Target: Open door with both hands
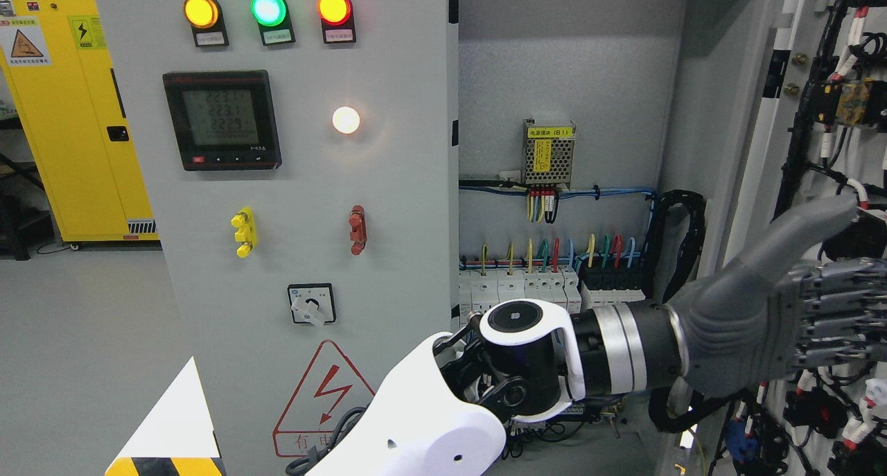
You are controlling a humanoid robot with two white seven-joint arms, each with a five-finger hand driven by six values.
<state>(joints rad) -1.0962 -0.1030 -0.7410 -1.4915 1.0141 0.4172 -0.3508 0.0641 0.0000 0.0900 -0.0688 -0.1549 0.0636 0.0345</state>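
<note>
L hand (783,316) reaches across the cabinet (561,81) to the right door (762,150), fingers (831,323) flat and spread vs its wired inner face, thumb up, gripping nothing. Door already well open, at cabinet's right edge; left door (291,185) shut. Meter (222,119) on left door reads approx 223.1 / 223.1 / 222.9; other labels too small to read. R hand not seen.

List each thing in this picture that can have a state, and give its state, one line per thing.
Right door: swung open, wiring exposed.
Left door: closed.
Yellow, green, red lamps: lit.
White lamp: lit.
Meter: on, showing digits.
Left hand: fingers extended, against the right door.
</note>
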